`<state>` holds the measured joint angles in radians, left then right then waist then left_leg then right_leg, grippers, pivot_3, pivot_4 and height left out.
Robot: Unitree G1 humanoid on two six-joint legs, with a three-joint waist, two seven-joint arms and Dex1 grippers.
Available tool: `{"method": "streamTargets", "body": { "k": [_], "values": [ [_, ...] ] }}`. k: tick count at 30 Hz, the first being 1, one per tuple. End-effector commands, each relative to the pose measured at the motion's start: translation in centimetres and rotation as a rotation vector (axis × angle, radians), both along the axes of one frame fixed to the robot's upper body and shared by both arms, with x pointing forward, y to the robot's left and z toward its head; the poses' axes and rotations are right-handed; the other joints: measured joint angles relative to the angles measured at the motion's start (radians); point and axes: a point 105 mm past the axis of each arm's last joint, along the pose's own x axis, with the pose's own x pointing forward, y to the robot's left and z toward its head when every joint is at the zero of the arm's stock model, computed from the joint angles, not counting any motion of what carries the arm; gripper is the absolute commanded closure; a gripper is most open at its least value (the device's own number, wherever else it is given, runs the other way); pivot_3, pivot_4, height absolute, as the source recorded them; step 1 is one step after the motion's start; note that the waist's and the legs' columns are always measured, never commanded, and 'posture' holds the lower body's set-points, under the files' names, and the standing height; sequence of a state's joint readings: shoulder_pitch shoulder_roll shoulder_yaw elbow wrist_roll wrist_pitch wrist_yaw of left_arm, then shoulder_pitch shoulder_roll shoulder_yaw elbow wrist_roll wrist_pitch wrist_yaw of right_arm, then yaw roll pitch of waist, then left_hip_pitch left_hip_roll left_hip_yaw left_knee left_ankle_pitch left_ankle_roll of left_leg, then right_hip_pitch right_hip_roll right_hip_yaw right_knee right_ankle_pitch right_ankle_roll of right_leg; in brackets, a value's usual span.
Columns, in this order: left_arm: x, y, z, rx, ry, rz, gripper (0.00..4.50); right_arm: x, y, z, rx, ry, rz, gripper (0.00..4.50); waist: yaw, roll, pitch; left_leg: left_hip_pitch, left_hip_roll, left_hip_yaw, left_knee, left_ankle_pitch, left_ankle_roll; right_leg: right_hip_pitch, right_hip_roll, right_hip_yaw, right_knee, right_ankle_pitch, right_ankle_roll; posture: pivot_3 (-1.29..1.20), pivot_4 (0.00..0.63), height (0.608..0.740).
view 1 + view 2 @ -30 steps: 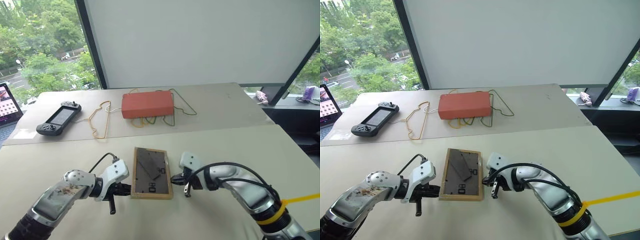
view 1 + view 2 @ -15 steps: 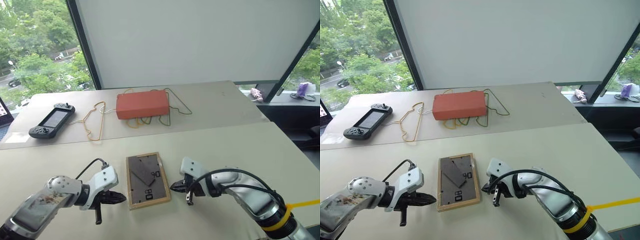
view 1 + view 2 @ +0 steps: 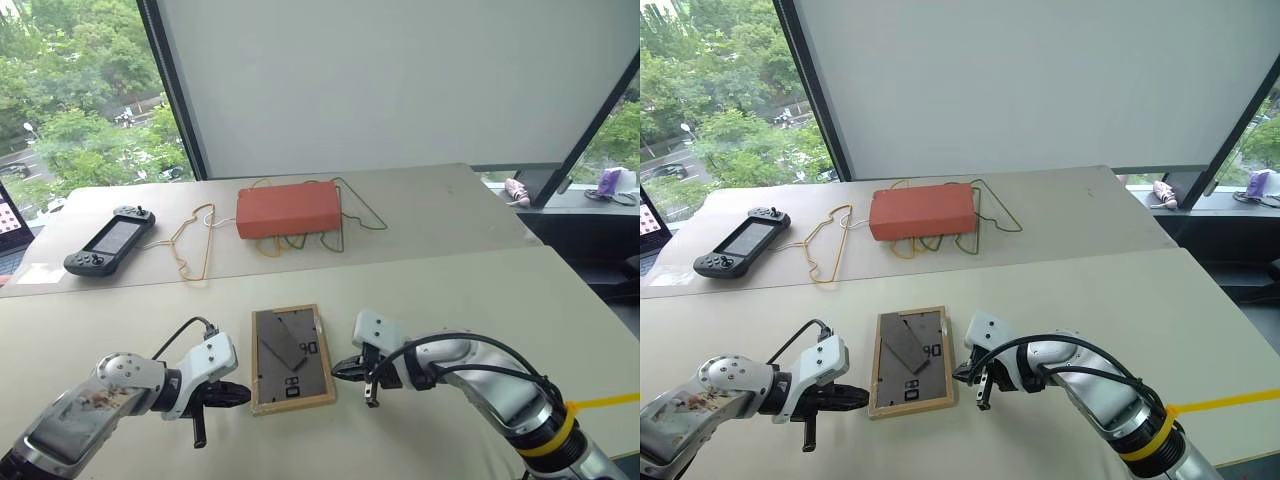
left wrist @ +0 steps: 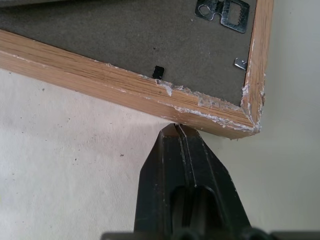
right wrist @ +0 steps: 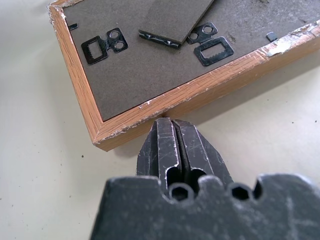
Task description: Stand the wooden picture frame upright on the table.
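Closed left claw [image 4: 178, 131] against wooden picture frame [image 4: 125, 87] edge

The table [image 3: 480, 300] carries the wooden picture frame [image 3: 291, 358], back up.

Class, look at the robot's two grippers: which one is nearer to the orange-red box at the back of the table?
The right. The right gripper sits beside the wooden picture frame's right edge, closer to the orange-red box. The left gripper sits off the frame's near left corner, farther away.
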<state>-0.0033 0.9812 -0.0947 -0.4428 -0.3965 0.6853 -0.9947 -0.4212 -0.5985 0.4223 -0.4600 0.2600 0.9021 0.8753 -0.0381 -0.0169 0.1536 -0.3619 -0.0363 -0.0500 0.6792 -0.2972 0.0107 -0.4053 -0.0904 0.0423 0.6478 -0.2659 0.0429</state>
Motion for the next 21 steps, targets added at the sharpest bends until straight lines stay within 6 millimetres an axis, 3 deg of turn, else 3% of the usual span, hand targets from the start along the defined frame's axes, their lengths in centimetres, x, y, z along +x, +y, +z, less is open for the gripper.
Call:
{"method": "streamTargets", "body": {
  "k": [1, 7, 9, 10, 12, 13, 17, 21],
  "values": [
    [0.2, 3.3, -1.7, 0.119, 0.030, 0.095, 4.50, -0.5, 0.0, 0.6, 0.016, -0.009, 0.025, 4.49, -0.002, 0.000, 0.000, 0.000, 0.000, 0.000, 0.000, 0.000, 0.000, 0.000, 0.000, 0.000, 0.000, 0.000, 0.000, 0.00, 0.150, 0.740],
    [0.9, 4.2, 0.8, 0.106, -0.097, 0.034, 4.50, -0.4, -1.2, 0.0, -0.004, -0.007, -0.005, 4.49, -0.006, 0.000, 0.000, 0.000, 0.001, 0.000, -0.001, 0.000, 0.000, -0.001, 0.001, 0.000, 0.000, 0.001, -0.002, 0.00, 0.150, 0.740],
    [1.1, 4.0, 1.9, 0.092, -0.238, -0.052, 4.50, -0.4, -1.4, 0.0, 0.014, -0.004, -0.010, 4.49, -0.006, 0.000, 0.000, -0.001, 0.001, 0.000, -0.001, 0.000, 0.000, -0.002, 0.001, 0.000, 0.000, 0.001, -0.002, 0.00, 0.150, 0.740],
    [1.1, 3.9, 2.4, 0.068, -0.296, -0.085, 3.97, -0.5, -1.4, 0.1, 0.028, -0.002, -0.012, 4.50, -0.004, 0.000, 0.000, -0.002, 0.001, 0.000, -0.001, 0.000, 0.000, -0.003, 0.001, 0.000, 0.000, 0.001, -0.002, 0.00, 0.150, 0.740],
    [1.3, 3.5, 3.4, 0.119, -0.571, -0.291, 3.52, -0.7, -1.4, 0.7, 0.077, -0.018, 0.001, 4.50, 0.004, 0.000, 0.001, -0.007, 0.000, 0.000, 0.000, 0.000, -0.001, -0.008, -0.001, 0.000, 0.000, 0.001, -0.002, 0.00, 0.150, 0.740],
    [1.7, 3.4, 3.7, 0.135, -0.696, -0.353, 2.99, -0.8, -1.3, 1.0, 0.096, -0.016, 0.012, 4.50, 0.008, 0.000, 0.001, -0.011, -0.001, 0.001, 0.000, 0.001, -0.002, -0.013, -0.002, 0.000, 0.000, 0.002, -0.004, 0.00, 0.150, 0.740],
    [3.8, 2.7, 4.9, 0.188, -1.063, -0.495, 1.69, -0.7, -1.4, 0.6, 0.086, -0.008, 0.024, 4.50, 0.033, -0.001, 0.001, -0.019, -0.002, 0.001, 0.002, 0.003, -0.004, -0.018, -0.004, -0.003, -0.002, 0.004, -0.005, 0.00, 0.150, 0.740],
    [4.8, 2.1, 4.7, 0.197, -1.231, -0.570, 0.15, 0.4, -1.0, 0.5, 0.102, 0.027, -0.019, 4.50, 0.036, -0.002, 0.001, -0.020, -0.003, 0.001, 0.004, 0.003, -0.004, -0.018, -0.003, -0.004, -0.002, 0.006, -0.004, 0.00, 0.150, 0.740]
  ]
}}
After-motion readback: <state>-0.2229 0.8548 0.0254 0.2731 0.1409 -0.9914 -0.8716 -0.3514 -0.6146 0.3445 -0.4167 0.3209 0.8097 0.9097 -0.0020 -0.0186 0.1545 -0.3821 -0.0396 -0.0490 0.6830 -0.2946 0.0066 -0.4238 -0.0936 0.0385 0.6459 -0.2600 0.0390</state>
